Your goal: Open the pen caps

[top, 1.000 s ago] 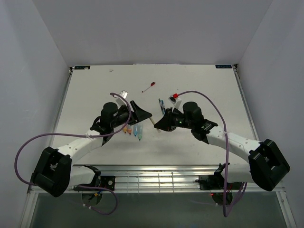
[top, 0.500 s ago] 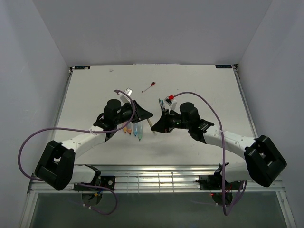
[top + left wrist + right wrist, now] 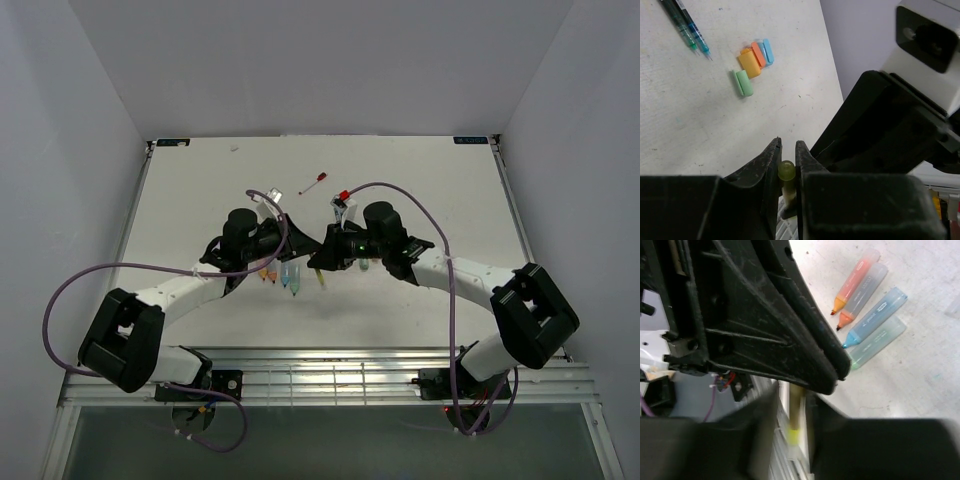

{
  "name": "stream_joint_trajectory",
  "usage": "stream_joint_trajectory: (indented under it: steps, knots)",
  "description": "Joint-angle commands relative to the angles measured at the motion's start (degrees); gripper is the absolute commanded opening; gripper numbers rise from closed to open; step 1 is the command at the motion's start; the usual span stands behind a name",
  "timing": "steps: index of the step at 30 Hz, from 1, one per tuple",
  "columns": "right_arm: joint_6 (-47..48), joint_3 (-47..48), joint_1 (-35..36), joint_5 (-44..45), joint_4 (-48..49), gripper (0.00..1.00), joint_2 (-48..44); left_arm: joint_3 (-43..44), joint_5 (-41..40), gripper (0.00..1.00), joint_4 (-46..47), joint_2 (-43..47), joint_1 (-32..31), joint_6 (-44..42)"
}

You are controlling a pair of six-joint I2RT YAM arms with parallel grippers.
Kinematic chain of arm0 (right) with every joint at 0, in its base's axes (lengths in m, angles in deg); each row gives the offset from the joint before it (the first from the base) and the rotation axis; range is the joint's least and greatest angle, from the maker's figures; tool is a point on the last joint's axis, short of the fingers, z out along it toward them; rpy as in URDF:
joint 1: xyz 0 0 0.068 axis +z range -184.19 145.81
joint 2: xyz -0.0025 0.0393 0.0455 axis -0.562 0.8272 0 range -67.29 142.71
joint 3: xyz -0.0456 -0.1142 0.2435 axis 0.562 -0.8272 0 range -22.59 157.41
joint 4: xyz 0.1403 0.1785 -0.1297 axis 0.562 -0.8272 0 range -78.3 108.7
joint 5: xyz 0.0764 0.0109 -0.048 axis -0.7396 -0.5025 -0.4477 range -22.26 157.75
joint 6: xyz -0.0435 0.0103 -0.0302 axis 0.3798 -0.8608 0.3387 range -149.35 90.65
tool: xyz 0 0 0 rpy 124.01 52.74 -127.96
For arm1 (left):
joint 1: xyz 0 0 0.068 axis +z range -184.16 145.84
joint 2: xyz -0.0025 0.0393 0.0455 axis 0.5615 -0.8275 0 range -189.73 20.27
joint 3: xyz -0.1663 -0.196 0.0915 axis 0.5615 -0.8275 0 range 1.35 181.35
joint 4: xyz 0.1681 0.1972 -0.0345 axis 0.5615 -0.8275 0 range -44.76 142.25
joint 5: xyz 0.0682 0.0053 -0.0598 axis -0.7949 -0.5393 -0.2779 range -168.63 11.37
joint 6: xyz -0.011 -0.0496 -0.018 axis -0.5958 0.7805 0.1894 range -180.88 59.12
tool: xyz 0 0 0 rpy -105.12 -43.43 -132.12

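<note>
Black gripper bodies meet over the middle of the white table (image 3: 200, 190) in the top view: the left gripper (image 3: 298, 243) and right gripper (image 3: 328, 254) sit nose to nose, so their jaws are hidden there. A yellowish pen (image 3: 320, 278) pokes out below them towards the near edge. Uncapped markers (image 3: 280, 274) lie just left of it, and a red-tipped pen (image 3: 314, 182) lies alone further back. From the left wrist, the left gripper's jaws are clamped on that pen's rounded end (image 3: 786, 171), with its barrel cut off below. The pen caps (image 3: 751, 64), orange, blue and pale green, lie loose in a touching cluster beyond, near two thin pens (image 3: 685, 25). From the right wrist, blurred fingers (image 3: 715, 450) flank the pen's barrel; whether they pinch it I cannot tell
</note>
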Motion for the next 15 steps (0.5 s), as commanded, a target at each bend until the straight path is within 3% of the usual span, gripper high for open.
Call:
stream_joint_trajectory:
  steps: [1, 2, 4, 7, 10, 12, 15]
  knots:
    - [0.4, 3.3, 0.3, -1.2, 1.7, 0.18, 1.6, 1.4, 1.8, 0.00, 0.4, 1.0, 0.0, -0.6]
    - [0.1, 3.3, 0.3, -1.1, 1.7, 0.08, 1.9, 1.5, 1.8, 0.00, 0.4, 1.2, 0.0, -0.7]
    - [-1.0, 3.0, 0.3, -0.7, 2.2, 0.08, 2.3, 1.8, 0.7, 0.37, 0.2, 2.3, 0.0, -1.1]
    - [-2.2, 1.2, 0.3, 0.8, 2.2, 0.08, 2.0, 2.0, -6.4, 0.79, -2.6, 5.6, 0.1, -2.2]
    - [-3.4, -0.9, 0.2, 3.3, 2.4, 0.08, 1.1, 0.8, -14.3, 0.98, -6.2, 12.9, 0.0, -5.8]
    - [-5.8, -2.0, -0.3, 6.2, 2.9, 0.08, -0.1, -2.1, -18.8, 0.98, -6.3, 18.0, -0.2, -7.5]
    - [-10.1, -2.1, -1.0, 9.2, 5.2, 0.08, -0.8, -6.7, -19.1, 0.98, -6.2, 21.8, -0.6, -10.0]
